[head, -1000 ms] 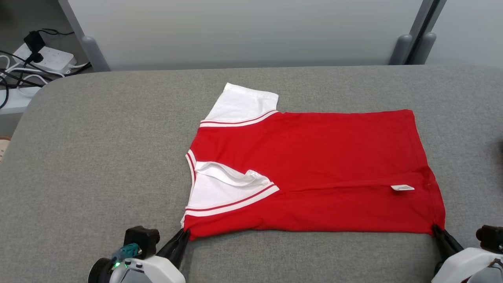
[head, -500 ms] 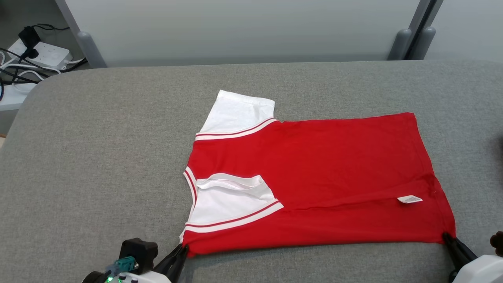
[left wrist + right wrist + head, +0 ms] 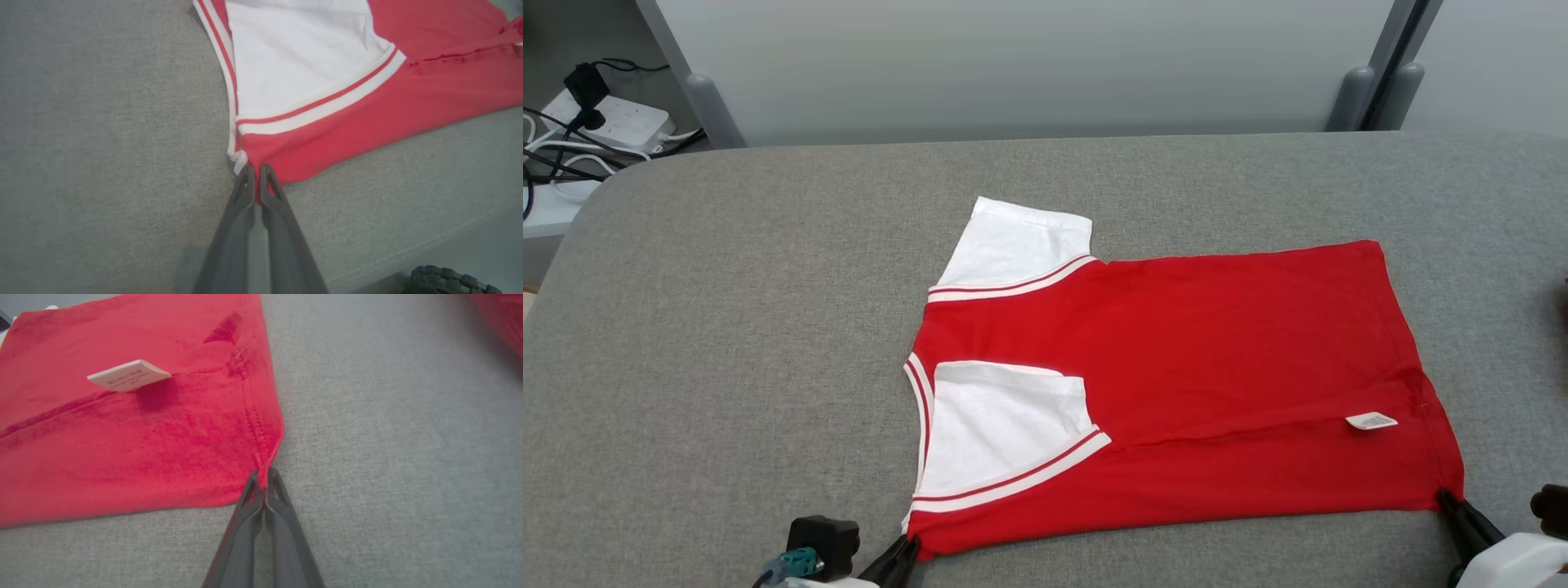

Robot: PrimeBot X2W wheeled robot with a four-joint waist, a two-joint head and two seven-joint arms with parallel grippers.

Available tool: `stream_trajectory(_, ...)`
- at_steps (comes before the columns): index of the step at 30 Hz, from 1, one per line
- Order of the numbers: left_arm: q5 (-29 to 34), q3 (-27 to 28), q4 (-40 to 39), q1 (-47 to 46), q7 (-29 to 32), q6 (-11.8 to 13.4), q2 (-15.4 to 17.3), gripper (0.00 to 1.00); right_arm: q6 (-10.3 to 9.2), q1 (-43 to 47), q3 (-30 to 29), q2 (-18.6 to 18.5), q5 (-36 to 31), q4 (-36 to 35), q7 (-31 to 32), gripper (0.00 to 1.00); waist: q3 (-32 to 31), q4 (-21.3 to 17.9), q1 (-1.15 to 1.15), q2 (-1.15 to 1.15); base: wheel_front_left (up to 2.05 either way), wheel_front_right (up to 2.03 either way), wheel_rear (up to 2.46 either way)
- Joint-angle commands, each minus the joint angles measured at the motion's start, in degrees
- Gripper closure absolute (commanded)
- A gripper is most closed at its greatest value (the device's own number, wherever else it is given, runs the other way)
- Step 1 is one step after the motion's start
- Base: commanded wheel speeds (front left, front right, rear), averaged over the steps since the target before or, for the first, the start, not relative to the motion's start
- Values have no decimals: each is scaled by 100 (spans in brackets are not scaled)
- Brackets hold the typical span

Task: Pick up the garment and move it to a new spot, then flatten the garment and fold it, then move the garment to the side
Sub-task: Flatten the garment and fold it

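A red garment [image 3: 1225,367] with white sleeves and striped trim lies flat on the grey table, one sleeve folded onto its body. My left gripper [image 3: 907,545] is shut on the near left corner of the garment [image 3: 310,147], fingertips pinching the red edge by the collar trim [image 3: 255,173]. At the near right corner, my right gripper [image 3: 1444,498] is shut on the hem of the garment [image 3: 135,445], fingertips closed at the seam [image 3: 263,477]. A white label [image 3: 1372,420] sticks up near the right hem.
The grey fabric table [image 3: 727,327] spreads wide around the garment. A power strip and cables [image 3: 596,131] lie off the far left corner. Grey posts [image 3: 1356,94] stand behind the far edge. Something red [image 3: 502,318] shows blurred at the right wrist view's top right.
Both grippers have drawn the garment's near edge toward me. The folded white sleeve has smoothed flat. The head camera has shifted slightly.
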Motion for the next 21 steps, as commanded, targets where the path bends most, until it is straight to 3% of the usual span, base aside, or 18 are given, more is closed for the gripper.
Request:
stream_trajectory(1, -56, 247, -75, -308, -80, -22, 61, 63, 17, -14, 56, -144, -42, -36, -55, 56, -17, -1, 0, 0, 0, 0, 0)
stream_trajectory(2, -78, 269, 58, -326, -191, -30, 18, 0, 17, -8, 9, -123, -89, -22, -86, 0, -43, 0, 0, 0, 0, 0, 0)
stream_trajectory(12, -177, 466, 298, -273, -632, 77, -80, 0, 17, 42, -394, -116, -521, -94, -347, 0, -179, 17, 0, 0, 0, 0, 0)
stream_trajectory(21, -245, 910, 56, -274, -1456, 206, -112, 0, 17, 96, -981, 193, -1285, -850, -542, 0, -321, 67, 0, 0, 0, 0, 0)
